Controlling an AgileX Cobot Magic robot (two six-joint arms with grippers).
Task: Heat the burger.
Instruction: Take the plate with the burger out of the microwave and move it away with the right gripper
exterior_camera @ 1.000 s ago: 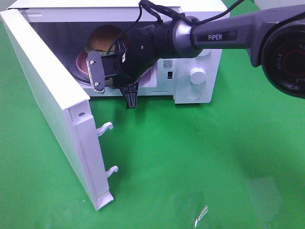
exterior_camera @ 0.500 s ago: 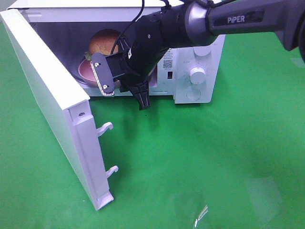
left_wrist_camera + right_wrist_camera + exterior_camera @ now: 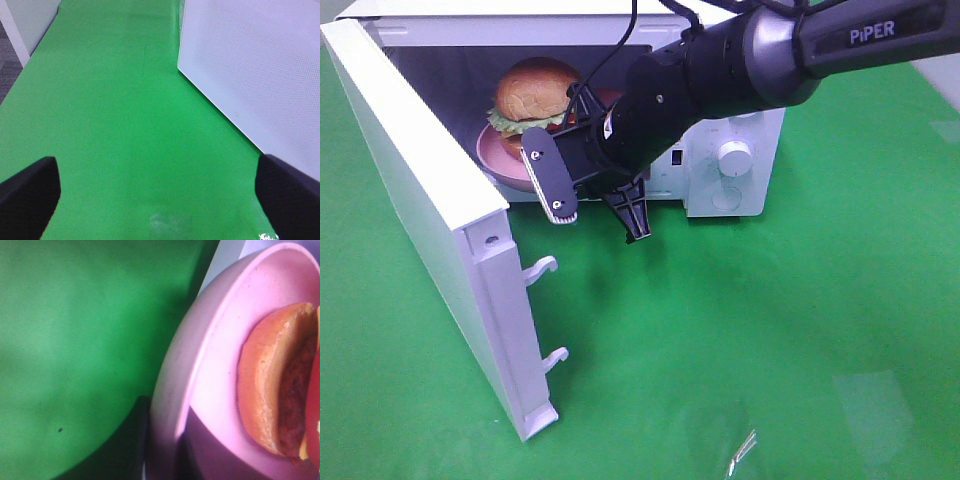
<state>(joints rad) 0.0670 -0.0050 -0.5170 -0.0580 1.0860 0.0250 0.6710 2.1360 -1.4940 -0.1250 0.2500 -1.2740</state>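
Note:
The burger (image 3: 533,92) sits on a pink plate (image 3: 500,160) inside the white microwave (image 3: 740,195), whose door (image 3: 420,200) stands swung open to the left. My right gripper (image 3: 600,225) hangs just outside the oven's opening, in front of the plate, with its fingers (image 3: 550,180) closed on the plate's rim. The right wrist view shows the plate's rim (image 3: 200,370) and the burger's bun (image 3: 265,380) close up, and the dark fingers on the rim. My left gripper (image 3: 157,210) is open over bare green mat beside the door's outer face (image 3: 250,75); it is out of the exterior view.
The open door juts toward the front left, with two latch hooks (image 3: 542,268) on its edge. The microwave's knob (image 3: 733,157) is on its right-hand panel. A small shiny scrap (image 3: 745,450) lies on the green mat near the front.
My right gripper has drawn back out of the microwave, toward the front and right, uncovering the burger. The plate and burger have moved toward the front with it. The door has not moved.

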